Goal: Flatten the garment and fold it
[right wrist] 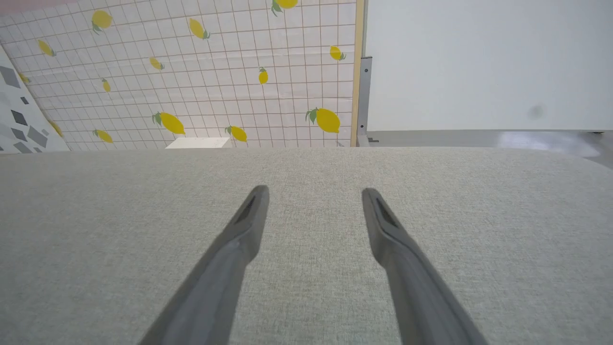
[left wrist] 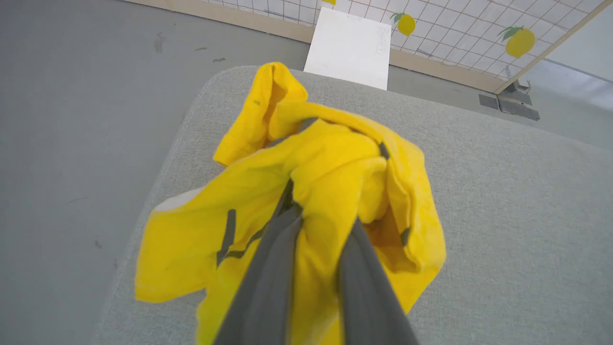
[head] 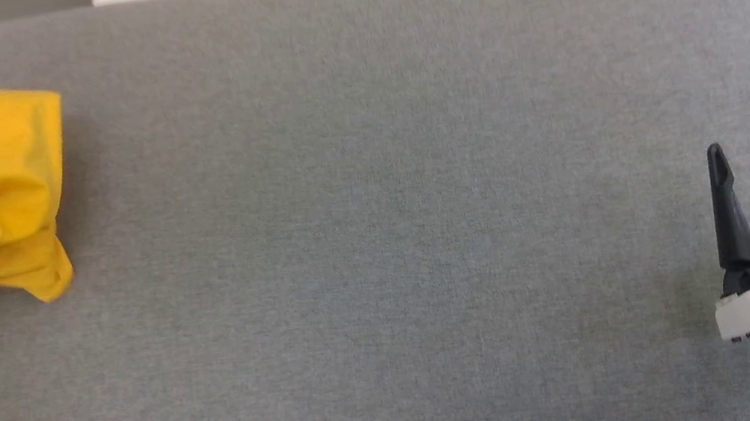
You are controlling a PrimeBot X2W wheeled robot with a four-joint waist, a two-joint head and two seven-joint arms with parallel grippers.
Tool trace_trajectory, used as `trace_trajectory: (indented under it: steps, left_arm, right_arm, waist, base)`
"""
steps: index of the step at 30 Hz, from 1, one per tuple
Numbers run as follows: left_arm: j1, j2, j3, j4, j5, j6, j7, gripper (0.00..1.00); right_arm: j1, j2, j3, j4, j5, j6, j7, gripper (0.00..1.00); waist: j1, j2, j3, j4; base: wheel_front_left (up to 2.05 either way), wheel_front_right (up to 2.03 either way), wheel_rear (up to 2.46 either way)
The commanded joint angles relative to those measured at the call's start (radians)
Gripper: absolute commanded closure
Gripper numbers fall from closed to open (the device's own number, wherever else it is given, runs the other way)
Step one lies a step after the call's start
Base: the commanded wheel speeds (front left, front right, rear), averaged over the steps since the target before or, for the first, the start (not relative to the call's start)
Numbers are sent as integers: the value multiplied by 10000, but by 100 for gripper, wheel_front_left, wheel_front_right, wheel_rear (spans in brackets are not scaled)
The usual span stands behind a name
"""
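Head view steeply down on the grey pad [head: 380, 240]; wrist views low and close over it

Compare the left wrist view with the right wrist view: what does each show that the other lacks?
Left wrist view: the crumpled mustard-yellow cotton T-shirt, bunched and pinched between the left hand's dark fingers. Right wrist view: the right hand, open with nothing between its fingers, and a plain white wall. Shared: the grey fabric-covered work surface and the lemon-print tiled backdrop.

Matt soft cloth garment [left wrist: 335, 172]; grey woven-textile table cover [head: 380, 240], finely rough; right pincer [head: 748, 148] of matt dark plastic.
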Motion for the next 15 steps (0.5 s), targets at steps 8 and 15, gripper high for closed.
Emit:
trace_trajectory:
  steps: [8, 15]
  left_arm:
    - [-432, -15, -605, -1958, 55, -70, -93, 100]
    - [-561, -554, -1118, -3683, 282, 142, 90, 100]
  right_arm:
    - [608, -3, -81, 381, 391, -17, -59, 0]
    - [1033, -3, -73, 569, 580, -17, -59, 0]
  waist:
    - [1, 0, -1897, 234]
    - [1, 0, -2752, 102]
  base:
    - [0, 0, 0]
    - [0, 0, 0]
